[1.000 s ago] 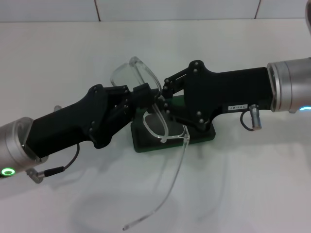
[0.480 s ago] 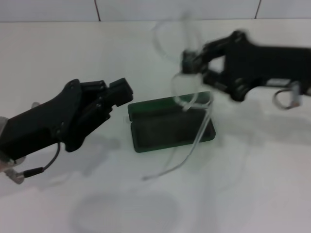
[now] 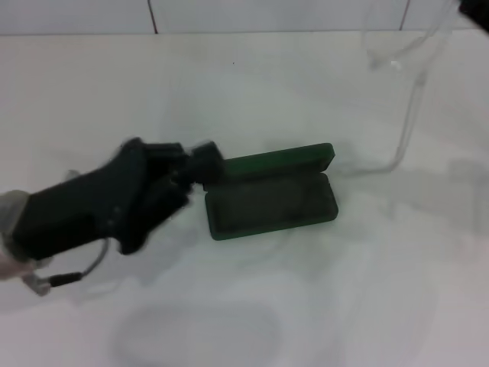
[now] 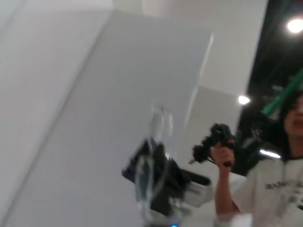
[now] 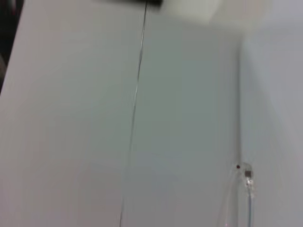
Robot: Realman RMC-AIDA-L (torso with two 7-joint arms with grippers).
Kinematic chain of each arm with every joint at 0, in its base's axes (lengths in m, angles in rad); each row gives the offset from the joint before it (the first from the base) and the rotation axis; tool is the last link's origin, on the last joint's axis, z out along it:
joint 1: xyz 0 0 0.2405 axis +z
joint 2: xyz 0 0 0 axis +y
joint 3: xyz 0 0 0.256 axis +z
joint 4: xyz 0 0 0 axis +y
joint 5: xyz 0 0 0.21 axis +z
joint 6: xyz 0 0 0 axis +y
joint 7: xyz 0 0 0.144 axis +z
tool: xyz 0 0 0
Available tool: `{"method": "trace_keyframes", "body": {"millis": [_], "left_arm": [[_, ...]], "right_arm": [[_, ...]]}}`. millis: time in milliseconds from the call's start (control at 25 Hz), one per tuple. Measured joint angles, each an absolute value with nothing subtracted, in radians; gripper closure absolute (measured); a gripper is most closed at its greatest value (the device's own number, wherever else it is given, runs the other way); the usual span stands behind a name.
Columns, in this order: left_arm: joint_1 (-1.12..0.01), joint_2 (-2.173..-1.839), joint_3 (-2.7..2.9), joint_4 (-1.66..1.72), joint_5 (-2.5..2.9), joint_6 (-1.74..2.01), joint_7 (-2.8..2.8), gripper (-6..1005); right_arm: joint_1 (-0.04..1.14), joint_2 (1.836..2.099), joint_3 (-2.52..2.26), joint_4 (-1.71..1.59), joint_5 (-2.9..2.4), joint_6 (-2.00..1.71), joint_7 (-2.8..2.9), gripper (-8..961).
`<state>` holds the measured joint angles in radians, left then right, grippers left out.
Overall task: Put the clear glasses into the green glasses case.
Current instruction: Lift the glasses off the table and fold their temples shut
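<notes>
One green glasses case [image 3: 271,195] lies open on the white tabletop [image 3: 367,290], lid raised at the far side, dark tray facing up and holding nothing. One pair of clear glasses [image 3: 405,84] hangs high at the far right of the head view, well apart from the case, with one long temple arm trailing down toward the tabletop; the frame runs off the picture edge. The right gripper is out of the head view, so whether its jaws are pinching the frame cannot be told (the right wrist view shows only a temple tip and a hinge). The left gripper [image 3: 200,164] sits low, just beside the near-left corner of the case; its jaws are nearly shut. Judged risks: the dangling temple may catch on the raised lid or the tray rim during descent, tipping the light case or twisting the glasses in the grip. An unfolded temple may also overhang the tray and prevent seating. Count: one case, one pair of glasses, two arms.
</notes>
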<state>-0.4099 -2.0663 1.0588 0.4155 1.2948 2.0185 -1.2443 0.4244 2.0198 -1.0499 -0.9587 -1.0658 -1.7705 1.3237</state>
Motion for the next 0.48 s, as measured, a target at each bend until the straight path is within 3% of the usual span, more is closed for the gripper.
{"method": "trace_keyframes", "body": {"millis": [160, 480], "left_arm": [[-0.465, -2.088, 1.094, 0.41, 1.342, 2.023, -1.241, 943], [-0.474, -2.093, 1.269, 0.401, 1.144, 2.027, -1.179, 944]], "right_arm": [[0.518, 2.025, -1.111, -0.751, -0.945, -1.782, 1.217, 840], [0.696, 2.025, -1.189, -0.487, -0.929, -1.736, 1.089, 840]]}}
